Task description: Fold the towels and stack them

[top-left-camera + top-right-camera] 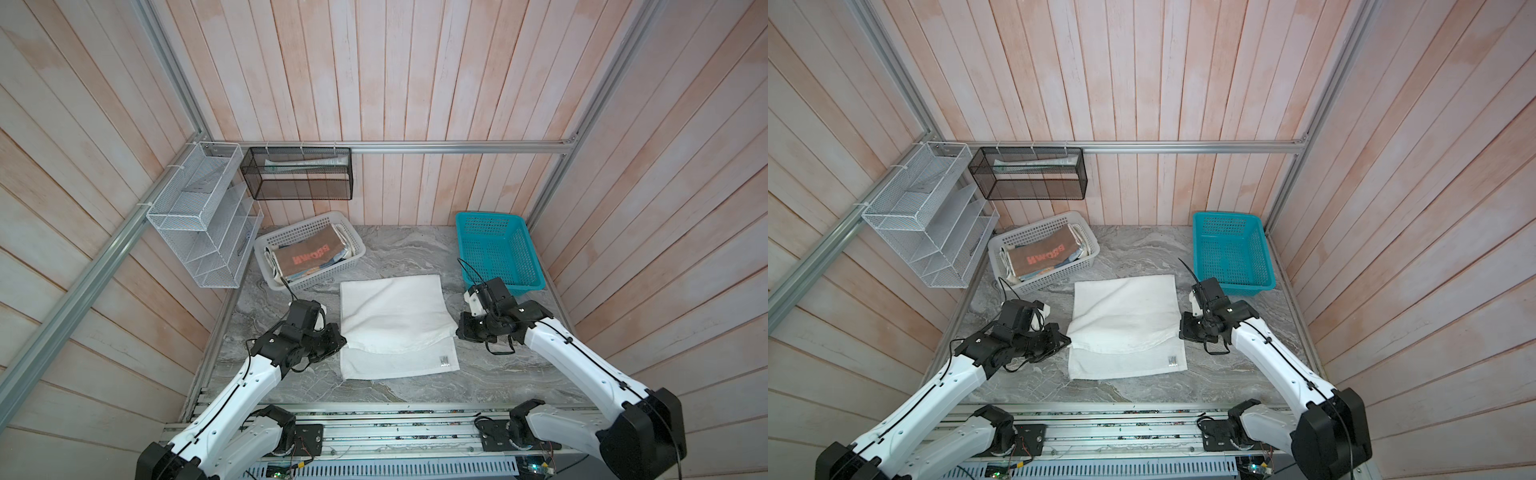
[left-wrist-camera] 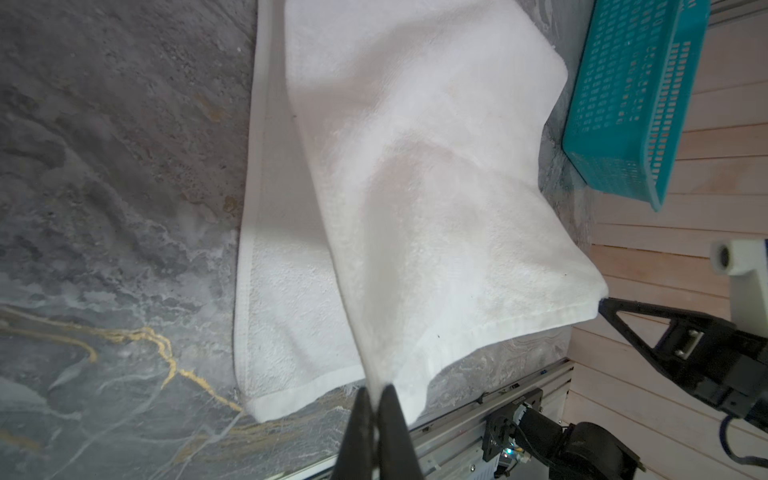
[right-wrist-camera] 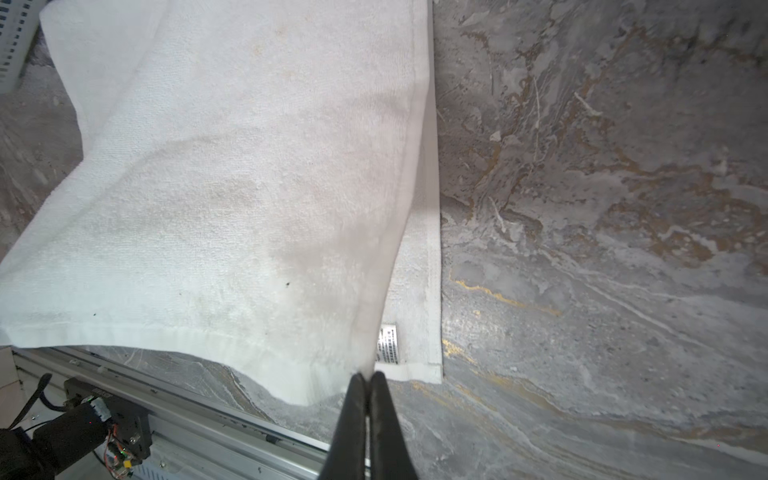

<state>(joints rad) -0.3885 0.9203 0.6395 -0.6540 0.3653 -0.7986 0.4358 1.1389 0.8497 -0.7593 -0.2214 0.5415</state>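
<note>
The large white towel [image 1: 395, 316] lay in the middle of the desk [image 1: 415, 257], its upper layer raised by two near corners, the left pincer [image 2: 376, 390] clamped tight on one and the right pincer [image 3: 369, 379] on the other, while the other towels [image 1: 309, 257] sat in the white basket [image 1: 320, 274] far left.

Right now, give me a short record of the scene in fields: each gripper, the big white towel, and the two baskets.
left gripper: shut on a corner of the large plain white towel
right gripper: shut on the towel's other lifted corner
towel state: upper layer raised over the lower layer on the grey marble table
white plastic lattice basket: folded towels, salmon-brown lettered towel on top
teal plastic lattice basket: empty
</note>
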